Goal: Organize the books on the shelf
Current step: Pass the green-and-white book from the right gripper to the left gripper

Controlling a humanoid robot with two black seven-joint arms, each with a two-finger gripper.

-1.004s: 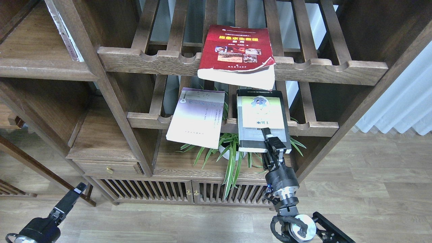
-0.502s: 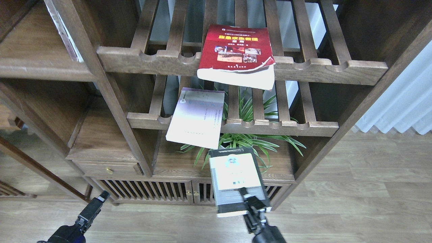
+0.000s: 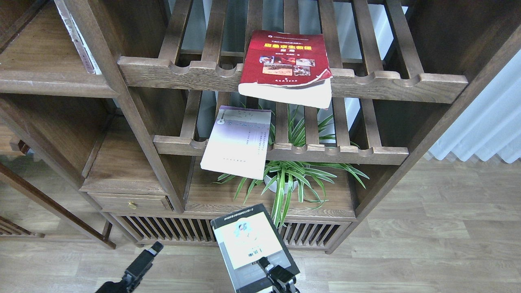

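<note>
shelf [image 3: 49,83] lay far left and high, well apart from both claws. left claw [image 3: 151,249] sat low, nearer the shelf; opening could not be told. right claw [image 3: 272,272] was clamped on the near edge of the black book [image 3: 248,244], long axis running near to far, tilted left.
</note>
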